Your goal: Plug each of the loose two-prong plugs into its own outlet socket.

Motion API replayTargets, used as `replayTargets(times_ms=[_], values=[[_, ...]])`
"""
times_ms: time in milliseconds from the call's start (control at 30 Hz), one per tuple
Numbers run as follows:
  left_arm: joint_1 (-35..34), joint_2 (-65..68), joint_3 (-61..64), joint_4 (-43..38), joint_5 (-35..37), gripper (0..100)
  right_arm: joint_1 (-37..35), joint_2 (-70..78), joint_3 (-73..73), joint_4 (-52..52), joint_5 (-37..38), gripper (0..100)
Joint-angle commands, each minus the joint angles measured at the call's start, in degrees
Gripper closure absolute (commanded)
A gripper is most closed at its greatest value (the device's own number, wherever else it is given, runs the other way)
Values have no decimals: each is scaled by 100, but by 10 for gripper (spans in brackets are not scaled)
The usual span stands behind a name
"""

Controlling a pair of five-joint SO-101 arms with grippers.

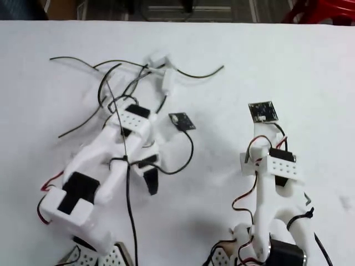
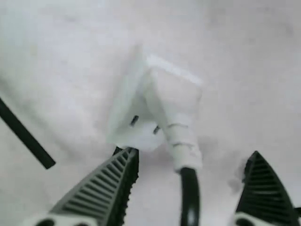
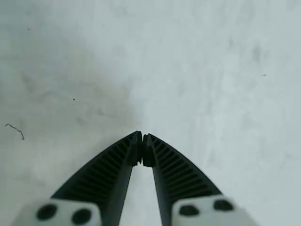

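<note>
Ribbed fingers (image 2: 101,188) of our left end effector (image 2: 193,155) stand wide apart, holding nothing, straddling the black cord (image 2: 188,197) of a white plug (image 2: 171,101). It sits against its outlet socket (image 2: 126,106), with 2 slots in the socket's face exposed. We judge the plug light, rigid and slick, and the cord springy; its flat sides near the strain relief look best to pinch. Our right end effector (image 3: 142,143) is closed on nothing above the surface (image 3: 211,56).
</note>
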Motion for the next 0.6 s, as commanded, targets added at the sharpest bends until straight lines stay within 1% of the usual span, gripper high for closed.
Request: replayTargets(times_ms=[0,67,167,300,400,500,567], values=[[40,-233,167,-774,-53,650,-4,-22,-44,-84,0,978],[31,-268,167,-738,-53,650,-4,-22,-44,-84,0,978],[75,-286,-18,-343,-105,647,-4,-22,-44,-92,0,978],[66,-286,-624,273,-132,648,-4,-22,-44,-92,0,978],[57,-286,-1178,598,-440,649,-4,-22,-44,-92,0,978],[75,-233,-1609,651,-703,649,-4,-22,-44,-92,0,978],[66,-136,-1688,536,-941,648,-4,-22,-44,-101,0,978]])
